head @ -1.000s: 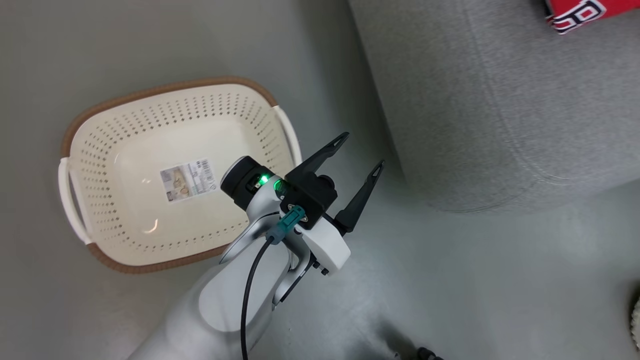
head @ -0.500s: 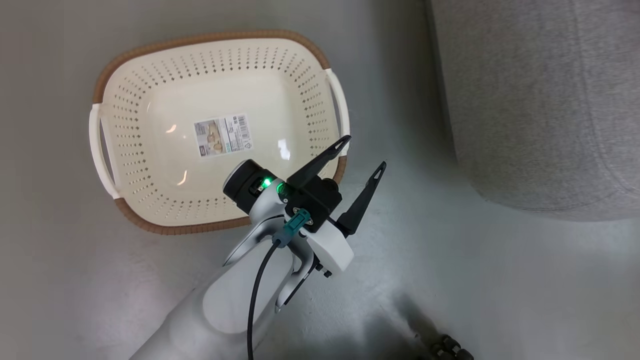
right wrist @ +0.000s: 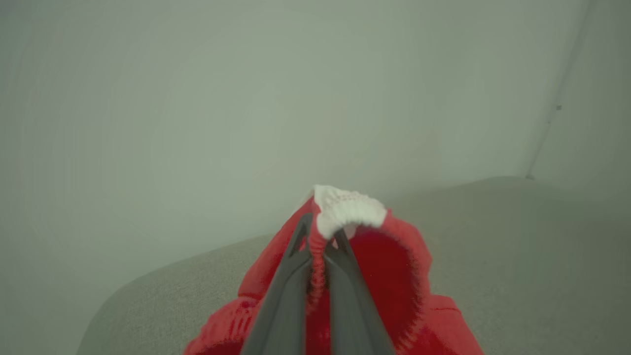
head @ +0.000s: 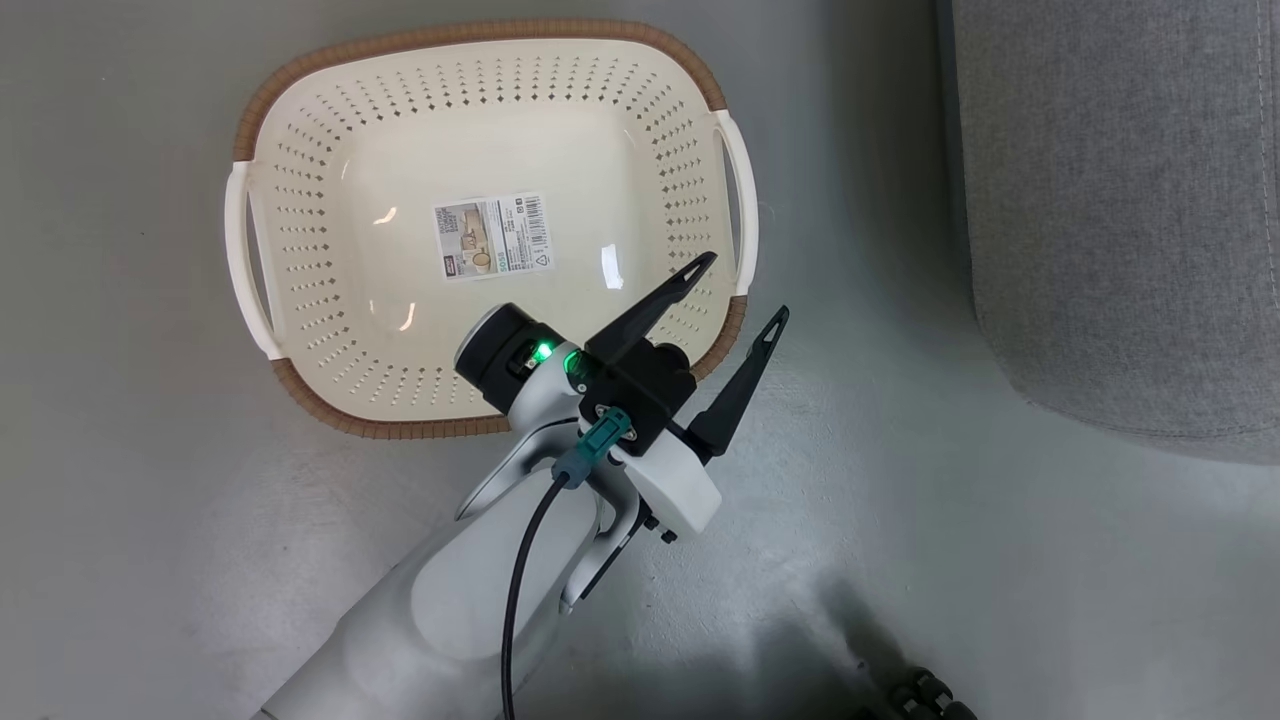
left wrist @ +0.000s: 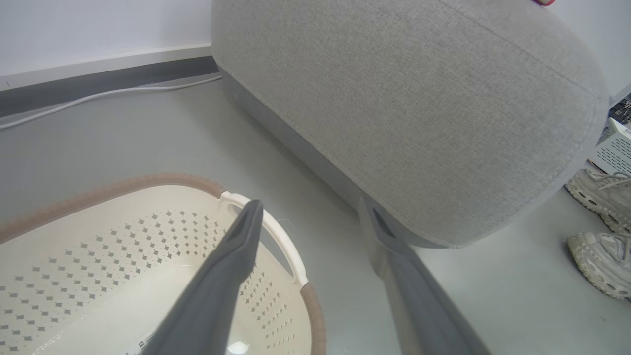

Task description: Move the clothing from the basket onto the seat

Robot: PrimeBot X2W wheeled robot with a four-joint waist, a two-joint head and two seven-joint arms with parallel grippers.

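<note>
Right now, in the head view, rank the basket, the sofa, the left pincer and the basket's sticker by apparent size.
1. basket
2. sofa, cut off by the frame
3. left pincer, nearer the camera
4. sticker

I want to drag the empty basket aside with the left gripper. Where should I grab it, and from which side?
Probably the white side handle of the basket facing the sofa. It is a thin bar with an open slot behind it, so one finger can slip through. Come from above: the open left gripper hovers just by it.
</note>
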